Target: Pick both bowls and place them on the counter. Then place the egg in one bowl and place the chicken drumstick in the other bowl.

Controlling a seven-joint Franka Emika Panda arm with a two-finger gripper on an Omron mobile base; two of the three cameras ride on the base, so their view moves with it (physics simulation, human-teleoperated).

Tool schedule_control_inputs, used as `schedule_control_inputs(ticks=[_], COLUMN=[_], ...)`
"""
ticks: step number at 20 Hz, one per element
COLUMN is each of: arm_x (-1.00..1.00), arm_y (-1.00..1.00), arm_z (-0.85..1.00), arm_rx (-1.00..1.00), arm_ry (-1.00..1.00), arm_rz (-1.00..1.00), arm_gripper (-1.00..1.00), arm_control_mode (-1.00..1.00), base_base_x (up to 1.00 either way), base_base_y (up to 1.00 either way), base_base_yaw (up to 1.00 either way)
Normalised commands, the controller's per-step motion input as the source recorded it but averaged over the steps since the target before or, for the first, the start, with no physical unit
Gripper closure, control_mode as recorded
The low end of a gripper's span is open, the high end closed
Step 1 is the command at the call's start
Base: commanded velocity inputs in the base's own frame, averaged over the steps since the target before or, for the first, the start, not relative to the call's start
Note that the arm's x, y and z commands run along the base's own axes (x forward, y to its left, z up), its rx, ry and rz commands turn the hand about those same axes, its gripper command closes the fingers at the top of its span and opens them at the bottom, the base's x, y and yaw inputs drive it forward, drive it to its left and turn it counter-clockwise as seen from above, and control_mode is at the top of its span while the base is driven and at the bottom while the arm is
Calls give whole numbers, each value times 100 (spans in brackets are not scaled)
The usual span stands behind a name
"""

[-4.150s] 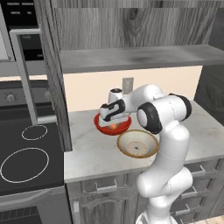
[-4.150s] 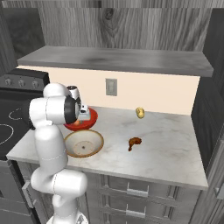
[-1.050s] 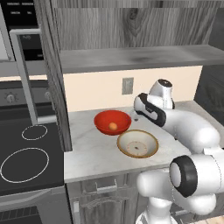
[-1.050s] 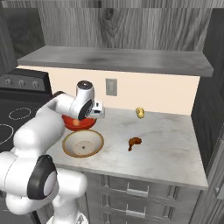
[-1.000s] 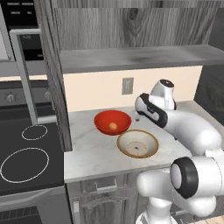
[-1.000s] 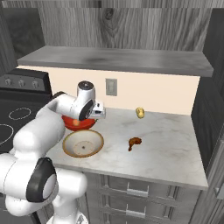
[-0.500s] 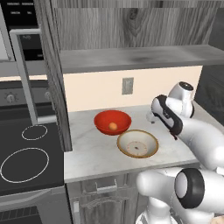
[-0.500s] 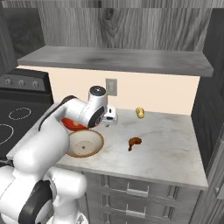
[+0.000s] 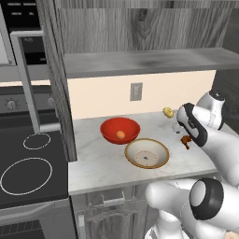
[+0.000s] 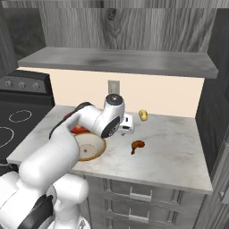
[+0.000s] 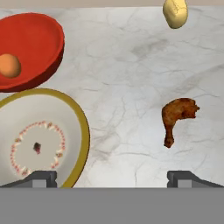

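Drumstick (image 9: 186,141) is your remaining job: from the left base camera you see it lying on the pale marbled worktop (image 9: 100,161), partly hidden behind the arm's forearm, well to the right of both bowls. The red bowl (image 9: 120,130) sits further back with the egg (image 9: 120,134) already inside it, and the beige bowl (image 9: 146,153) stands just in front of it, empty, so that is evidently where the drumstick belongs. A small yellow item (image 9: 167,111) rests near the back wall; leave it alone.

From the right base camera, you find the gripper (image 10: 126,125) low over the worktop between the beige bowl (image 10: 89,148) and the drumstick (image 10: 137,145), with the arm draped over much of both bowls. It sits short of the meat, which suggests the reach is under way and not finished.

Through the hand camera, you look straight down at the drumstick (image 11: 176,118), lying flat with its thick end up and to the right and its thin bone end pointing down. The jaws are spread wide and carry nothing, their tips showing at the lower edge on either side. The drumstick lies close to the right tip, not centred, so you will probably need to shift toward it before descending. The beige bowl (image 11: 77,118) sits close on the left, making for a short carry.
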Motion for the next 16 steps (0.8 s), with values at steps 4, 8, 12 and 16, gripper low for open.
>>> schedule_control_inputs(ticks=[4,8,12,16], arm_x=[9,15,23,16], arm_y=[-44,-41,-20,-20], arm_z=[-7,-10,-18,-23], arm_rx=[0,0,0,0], arm_ry=[7,12,11,7], arm_rz=[-13,-16,-14,-11], arm_gripper=[-100,-100,-100,-100], arm_control_mode=[-100,-100,-100,-100], base_base_x=[0,0,0,0], base_base_y=[0,0,0,0], base_base_yaw=[0,0,0,0])
